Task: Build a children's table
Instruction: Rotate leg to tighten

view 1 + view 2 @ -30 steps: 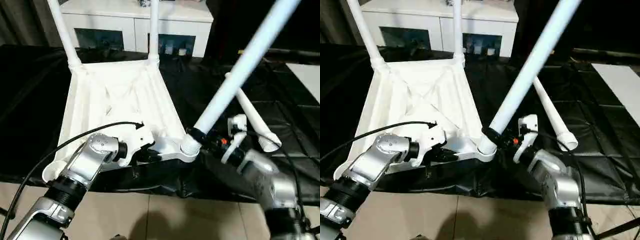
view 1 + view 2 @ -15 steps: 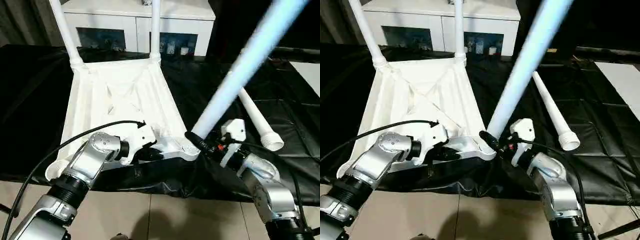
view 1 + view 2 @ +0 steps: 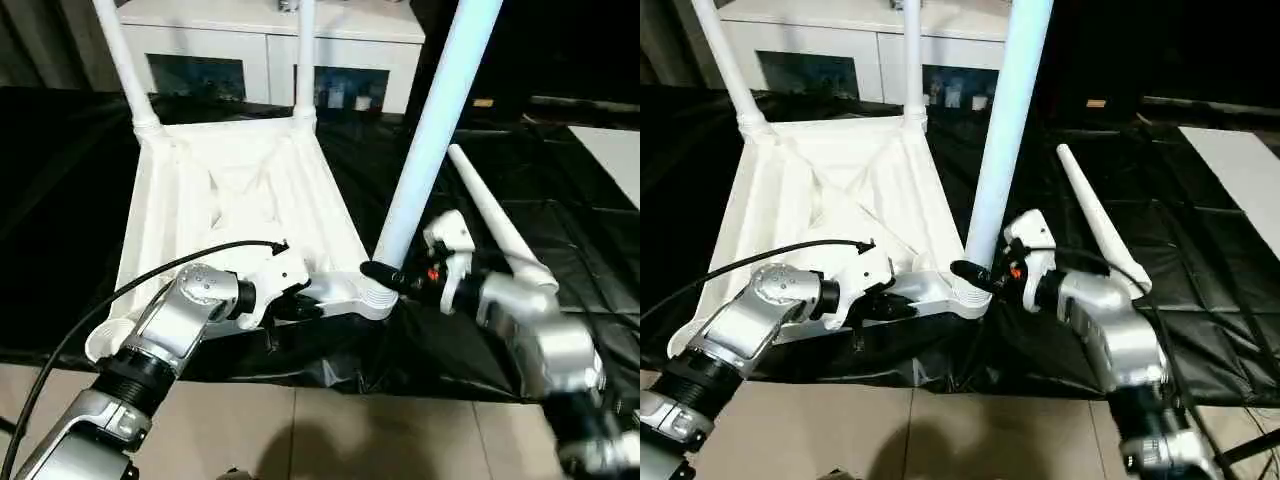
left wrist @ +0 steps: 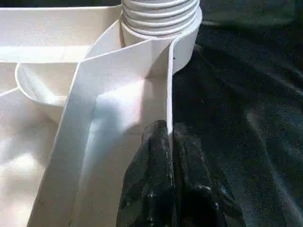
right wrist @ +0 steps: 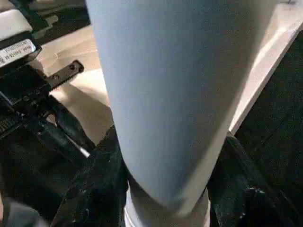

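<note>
The tabletop (image 3: 235, 200) lies underside up on the black-draped bench (image 3: 60, 200), with two legs (image 3: 120, 55) already standing in its far corner sockets. My right pincer (image 3: 975, 272) is clamped around the base of the third leg (image 3: 430, 120), which stands nearly upright at the near right socket (image 3: 372, 296); I cannot tell whether it is fully seated. My left pincer (image 4: 171, 151) is pinched together on the tabletop's near rim to steady it, and the fourth leg (image 3: 495, 220) lies loose on the bench to my right, so I judge the build a little past halfway.

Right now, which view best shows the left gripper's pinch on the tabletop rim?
Left wrist view: the left gripper is shut on the white ribbed plastic tabletop's thin rim. The eye views show the grip side-on, fingers partly hidden.
</note>
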